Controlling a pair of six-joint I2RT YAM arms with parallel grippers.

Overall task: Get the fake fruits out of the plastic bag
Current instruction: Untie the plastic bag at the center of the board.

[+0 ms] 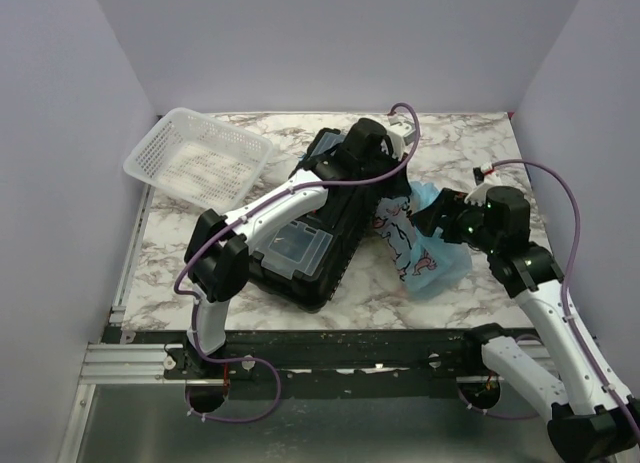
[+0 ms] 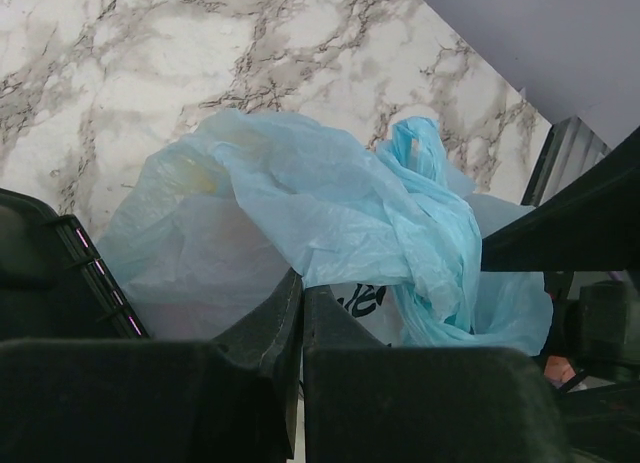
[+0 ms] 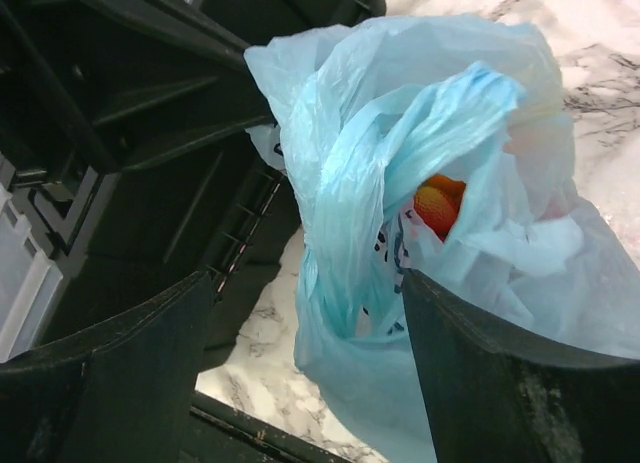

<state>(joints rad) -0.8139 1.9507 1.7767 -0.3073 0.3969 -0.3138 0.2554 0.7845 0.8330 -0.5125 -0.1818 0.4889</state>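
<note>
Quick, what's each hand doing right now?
Left hand: closed, pinching the plastic bag at its edge.
Right hand: open around the bag, not gripping it.

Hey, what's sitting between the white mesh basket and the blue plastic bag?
The black toolbox, with the left arm stretched over it toward the plastic bag; the top external view shows it.
</note>
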